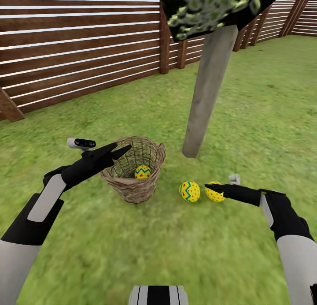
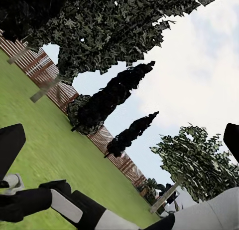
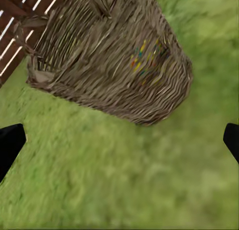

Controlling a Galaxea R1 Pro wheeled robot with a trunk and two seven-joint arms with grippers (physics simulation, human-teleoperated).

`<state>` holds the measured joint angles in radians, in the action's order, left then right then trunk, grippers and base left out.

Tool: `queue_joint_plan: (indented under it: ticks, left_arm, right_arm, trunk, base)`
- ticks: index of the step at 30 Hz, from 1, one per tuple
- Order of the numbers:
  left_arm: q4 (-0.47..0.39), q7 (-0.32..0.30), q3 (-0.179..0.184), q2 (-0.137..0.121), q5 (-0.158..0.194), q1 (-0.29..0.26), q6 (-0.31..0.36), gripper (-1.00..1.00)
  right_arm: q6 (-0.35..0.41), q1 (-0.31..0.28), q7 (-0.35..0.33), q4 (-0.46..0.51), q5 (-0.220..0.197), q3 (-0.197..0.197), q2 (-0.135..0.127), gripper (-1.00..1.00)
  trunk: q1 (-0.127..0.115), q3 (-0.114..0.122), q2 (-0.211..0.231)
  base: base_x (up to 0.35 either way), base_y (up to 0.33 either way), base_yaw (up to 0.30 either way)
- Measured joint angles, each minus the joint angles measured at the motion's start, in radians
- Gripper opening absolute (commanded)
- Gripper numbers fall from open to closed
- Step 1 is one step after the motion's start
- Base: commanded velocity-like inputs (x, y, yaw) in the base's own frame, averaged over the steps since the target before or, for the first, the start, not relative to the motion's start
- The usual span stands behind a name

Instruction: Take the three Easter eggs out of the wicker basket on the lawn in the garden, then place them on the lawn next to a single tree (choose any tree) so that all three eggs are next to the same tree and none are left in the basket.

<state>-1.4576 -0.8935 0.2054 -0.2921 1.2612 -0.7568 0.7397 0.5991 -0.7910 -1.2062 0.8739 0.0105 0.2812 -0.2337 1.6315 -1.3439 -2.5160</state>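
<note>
The wicker basket stands on the lawn just left of the tree, whose pale trunk meets the grass. One Easter egg lies inside the basket. Two more eggs rest on the grass near the trunk's foot. My right gripper is low beside the right-hand egg and open; its fingertips are spread wide, with nothing between them. My left gripper hovers open over the basket's left rim. Through the weave of the basket, the right wrist view shows the egg inside.
A brown slat fence runs behind the basket and tree. Open grass stretches to the right and towards me. In the left wrist view are dark cypress-shaped trees, another leafy tree and my right arm.
</note>
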Motion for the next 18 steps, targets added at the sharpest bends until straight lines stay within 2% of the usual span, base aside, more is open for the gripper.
queue_joint_plan:
  ticks: [1,3,8,14,18]
  left_arm:
    - [0.0,0.0,0.001,0.0,0.0,0.0,0.0,1.0]
    - [0.0,0.0,0.001,0.001,0.0,0.0,0.0,1.0]
    - [0.0,0.001,0.002,0.002,0.0,0.0,-0.002,1.0]
    - [0.0,0.001,0.002,0.002,0.0,0.0,-0.014,1.0]
    - [0.0,0.002,0.001,0.002,0.0,0.0,-0.015,1.0]
  right_arm:
    - [0.037,0.001,-0.007,0.02,0.0,0.0,0.002,1.0]
    - [0.082,0.001,-0.011,0.073,0.0,0.0,0.021,1.0]
    - [0.109,0.002,-0.006,0.188,0.004,-0.003,0.115,1.0]
    - [0.145,0.002,0.002,0.246,0.011,-0.005,0.164,1.0]
    - [0.152,0.002,0.038,0.275,0.012,-0.006,0.193,1.0]
  trunk:
    - [0.0,0.0,0.0]
    - [0.0,0.0,0.0]
    - [-0.001,0.0,0.0]
    - [-0.001,0.0,0.0]
    - [-0.001,0.0,0.0]
  base:
    - [0.045,0.0,0.0]
    - [0.1,0.0,0.0]
    - [0.246,0.043,0.0]
    - [0.316,0.023,0.0]
    - [0.324,0.042,0.0]
